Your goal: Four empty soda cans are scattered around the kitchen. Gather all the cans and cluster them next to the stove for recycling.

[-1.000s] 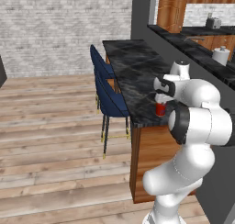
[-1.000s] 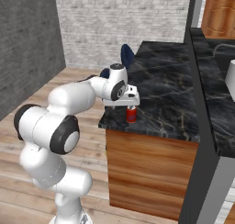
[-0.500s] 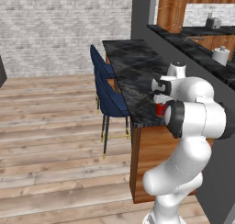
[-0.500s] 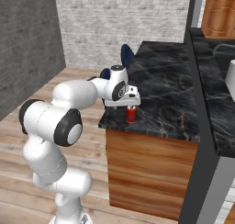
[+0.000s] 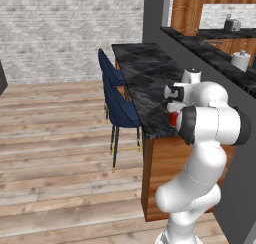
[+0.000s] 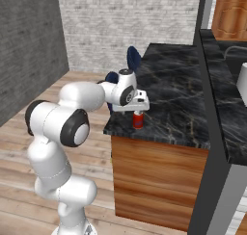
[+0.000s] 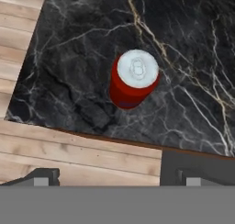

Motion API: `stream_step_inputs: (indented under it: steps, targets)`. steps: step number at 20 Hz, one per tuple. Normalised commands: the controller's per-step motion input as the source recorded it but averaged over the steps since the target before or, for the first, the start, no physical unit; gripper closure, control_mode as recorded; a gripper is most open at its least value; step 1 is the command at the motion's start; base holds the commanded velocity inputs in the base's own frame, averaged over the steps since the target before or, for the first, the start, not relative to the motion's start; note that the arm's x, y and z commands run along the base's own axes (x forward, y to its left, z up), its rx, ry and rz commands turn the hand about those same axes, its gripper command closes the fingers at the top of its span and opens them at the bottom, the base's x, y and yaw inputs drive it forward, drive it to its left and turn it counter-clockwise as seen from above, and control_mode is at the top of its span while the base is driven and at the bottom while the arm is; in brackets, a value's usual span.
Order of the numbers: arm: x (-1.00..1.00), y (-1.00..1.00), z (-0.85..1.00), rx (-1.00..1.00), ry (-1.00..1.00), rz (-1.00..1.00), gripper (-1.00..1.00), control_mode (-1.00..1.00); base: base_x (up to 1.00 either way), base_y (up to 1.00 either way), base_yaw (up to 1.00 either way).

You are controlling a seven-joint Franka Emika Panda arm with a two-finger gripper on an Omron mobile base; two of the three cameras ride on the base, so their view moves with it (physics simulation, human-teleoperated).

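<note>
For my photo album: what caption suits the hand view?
Looking down on a red soda can standing upright near the edge of a black marbled counter.

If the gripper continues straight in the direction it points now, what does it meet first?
Probably the black marbled counter near its edge, beside the upright red soda can. The open gripper hangs above and to one side of the can, toward the counter's edge, pointing down; whether the fingers pass beside the can's sides is unclear.

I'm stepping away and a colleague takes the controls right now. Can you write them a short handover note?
Gripper: open, empty, poised above and to one side of the red soda can, not touching it.
Can: upright on the black marbled counter, near its corner edge, beside the blue chairs.
Done: arm brought near this can.
Left: line up, lower, close on the can, carry it to the stove; the stove and the other cans are not in these views.
</note>
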Motion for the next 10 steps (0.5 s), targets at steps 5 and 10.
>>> stream_step_inputs:
  steps: [5,10]
  targets:
    - [0.23,-0.01,-0.07,0.00,0.00,0.00,-1.00,-1.00,0.00,0.00,0.00]
    - [0.16,-0.02,-0.11,0.00,0.00,0.03,-1.00,-1.00,0.00,0.00,0.00]
